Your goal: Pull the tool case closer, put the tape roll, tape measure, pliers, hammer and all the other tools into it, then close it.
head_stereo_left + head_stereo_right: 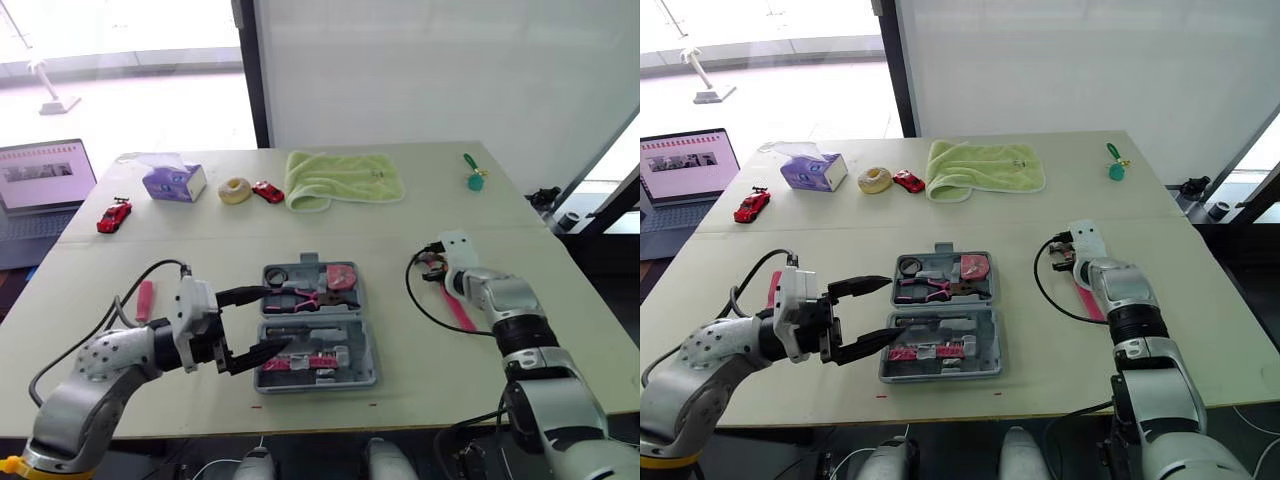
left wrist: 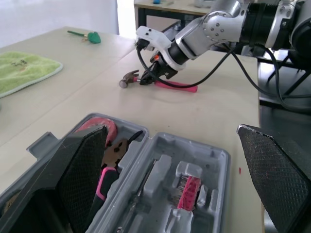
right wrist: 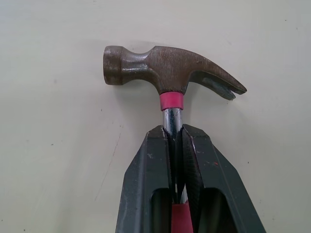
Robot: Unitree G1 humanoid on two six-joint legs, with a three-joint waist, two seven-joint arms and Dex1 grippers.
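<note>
Left tool (image 1: pixel 278 318) spread wide, gripping nothing, fingers astride left edge of tool case (image 1: pixel 340 365) | case lying open mid-counter (image 1: pixel 400 215), near front edge | right tool (image 3: pixel 176 132) clamped on hammer (image 3: pixel 170 68) shaft just under head, on bare counter right of case

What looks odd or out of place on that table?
Nothing is spilled or broken. Two tools lie outside the open tool case: a pink-handled tool alone to its left, and the hammer to its right, its shaft gripped by the right hand.
</note>
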